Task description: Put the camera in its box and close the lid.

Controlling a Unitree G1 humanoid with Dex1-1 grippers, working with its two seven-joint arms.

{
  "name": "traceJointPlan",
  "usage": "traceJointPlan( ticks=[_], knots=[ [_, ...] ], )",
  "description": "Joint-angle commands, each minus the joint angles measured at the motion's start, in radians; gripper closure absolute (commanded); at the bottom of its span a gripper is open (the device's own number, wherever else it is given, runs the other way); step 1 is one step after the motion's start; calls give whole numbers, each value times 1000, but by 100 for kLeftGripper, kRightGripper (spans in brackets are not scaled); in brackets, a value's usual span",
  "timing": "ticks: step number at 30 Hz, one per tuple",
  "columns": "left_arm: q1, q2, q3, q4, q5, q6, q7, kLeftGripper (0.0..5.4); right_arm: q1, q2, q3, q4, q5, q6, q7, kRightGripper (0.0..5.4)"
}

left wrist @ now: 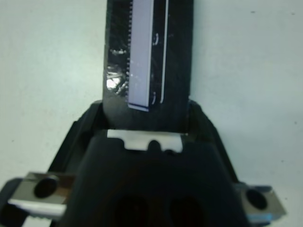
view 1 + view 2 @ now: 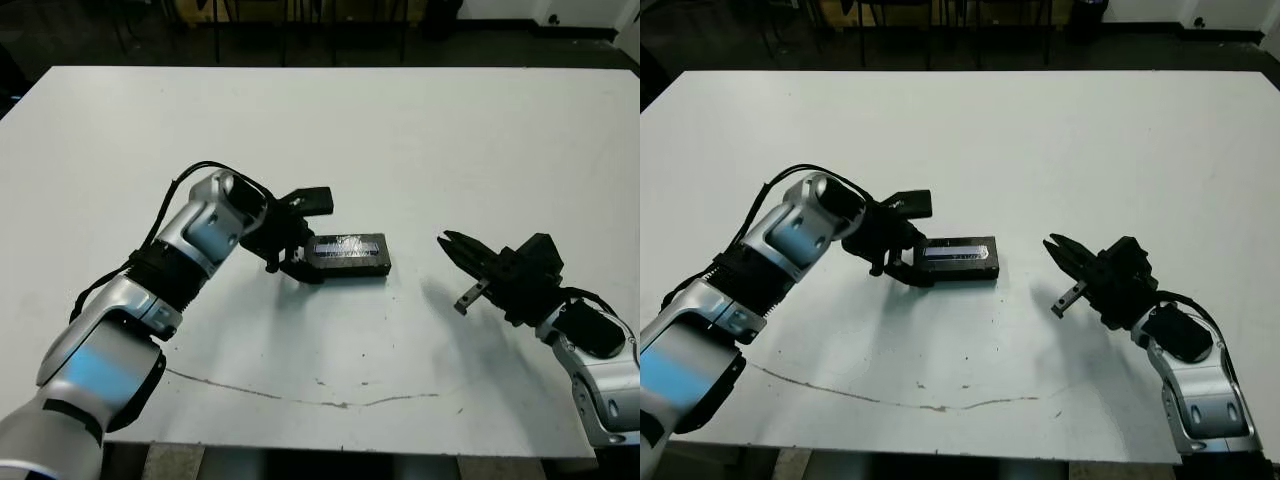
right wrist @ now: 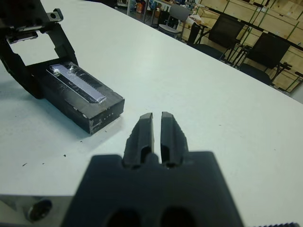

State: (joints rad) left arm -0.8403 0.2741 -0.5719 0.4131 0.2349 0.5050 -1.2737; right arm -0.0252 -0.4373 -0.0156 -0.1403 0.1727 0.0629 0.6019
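Box [image 2: 348,255] lies flat on the white table [image 2: 450,130], one short end pushed in between the fingers of the left gripper [image 2: 314,236]. Lid [image 3: 75,82] appears seated: one closed black block, a pale lavender strip running along its top face. Camera not visible anywhere; judged to be inside, cannot confirm.

Left pincer: fingers spread wide. One finger lies against one long side of the block. The other sits low against the block's opposite long side, at table level. In the left wrist view the end of the block stops just short of the palm. Clamped on the block.

Right gripper [image 3: 157,118]: fingers drawn together with only a hairline gap, holding nothing. The block is well ahead of its tips and off to one side, with bare table between.

Handling, as a judgement:
- Looks light and rigid; thin hard-shell walls, no give expected.
- Top and sides look glossy, so likely slippery under hard pads.
- A loose-fitting lid could skew or lift if taken by one corner.
- Best hold: across the two long sides near mid-length, or a flat press on the top face to settle the lid.
- A push on one end alone would likely slide the whole block across the table.
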Motion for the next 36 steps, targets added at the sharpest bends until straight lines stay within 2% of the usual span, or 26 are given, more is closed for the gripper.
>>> traceJointPlan(
  ticks=[1,4,6,11,16,20,26,32,36],
  knots=[
    [103,-28,-89,4,3,7,-15,272,17,6,9,-13,8,45,-8,540],
    [104,-28,-72,1,-13,70,-5,272,19,8,9,-20,7,49,-9,540],
    [107,-9,-74,-10,-7,28,2,234,19,8,9,-21,6,47,-7,540],
    [148,62,-80,-52,32,-161,72,152,25,3,6,-32,8,52,-3,540],
    [189,120,-30,-24,5,-190,93,72,32,-2,1,-33,13,43,3,540],
    [231,188,-5,-16,16,-232,133,7,37,-1,-2,-35,21,40,5,540],
    [317,318,45,-27,4,-319,154,2,42,-5,-4,-41,21,40,8,540],
    [440,429,192,-101,-113,-287,157,2,47,-4,-3,-51,17,50,1,540],
    [516,466,307,-203,-206,-258,189,2,42,3,-4,-25,26,22,13,540]
  ],
)
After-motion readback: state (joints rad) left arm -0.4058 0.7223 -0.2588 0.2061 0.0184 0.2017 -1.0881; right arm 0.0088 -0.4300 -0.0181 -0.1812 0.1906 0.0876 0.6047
